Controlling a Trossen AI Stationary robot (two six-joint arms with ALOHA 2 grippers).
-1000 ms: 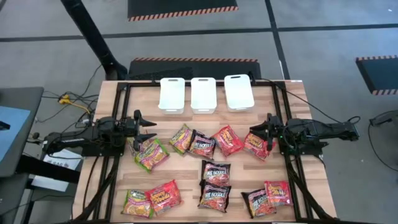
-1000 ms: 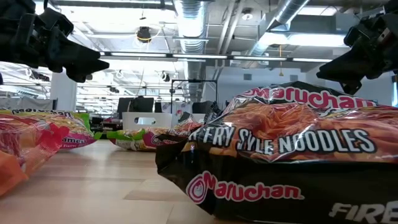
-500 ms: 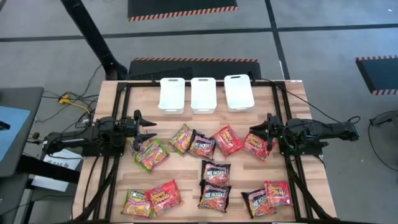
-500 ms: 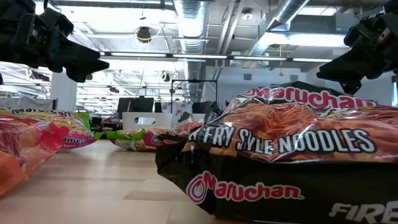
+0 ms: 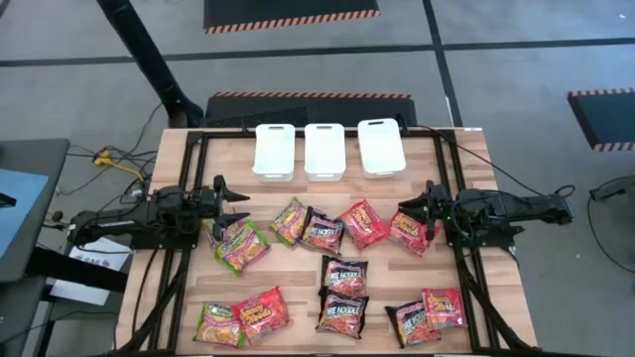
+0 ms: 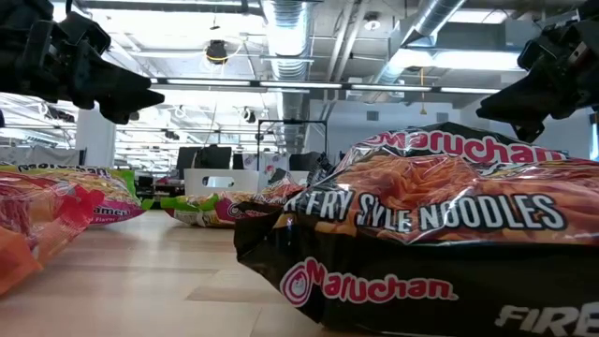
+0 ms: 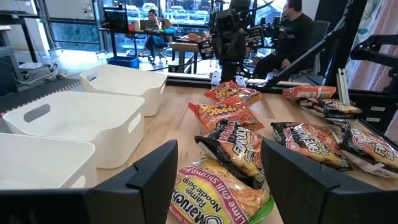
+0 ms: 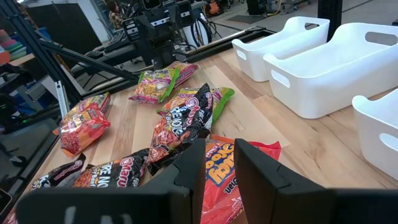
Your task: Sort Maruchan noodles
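Several Maruchan noodle packets lie flat on the wooden table (image 5: 189,283): green ones (image 5: 241,245) (image 5: 220,324), red-orange ones (image 5: 363,223) (image 5: 409,231) (image 5: 262,312) and dark ones (image 5: 322,230) (image 5: 343,275) (image 6: 430,234). My left gripper (image 5: 236,204) (image 7: 217,155) hovers open at the table's left side, level, just beside the green packet (image 7: 211,196). At the right side my right gripper (image 5: 405,212) (image 8: 219,152) hovers with a narrow gap between its fingers, above the far edge of a red-orange packet (image 8: 233,174). Neither holds anything.
Three white bins (image 5: 275,151) (image 5: 324,151) (image 5: 381,147) stand in a row at the table's far edge. A black frame (image 5: 198,149) runs around the table. People sit in the room beyond, one of them (image 7: 292,31) seen past the table in the left wrist view.
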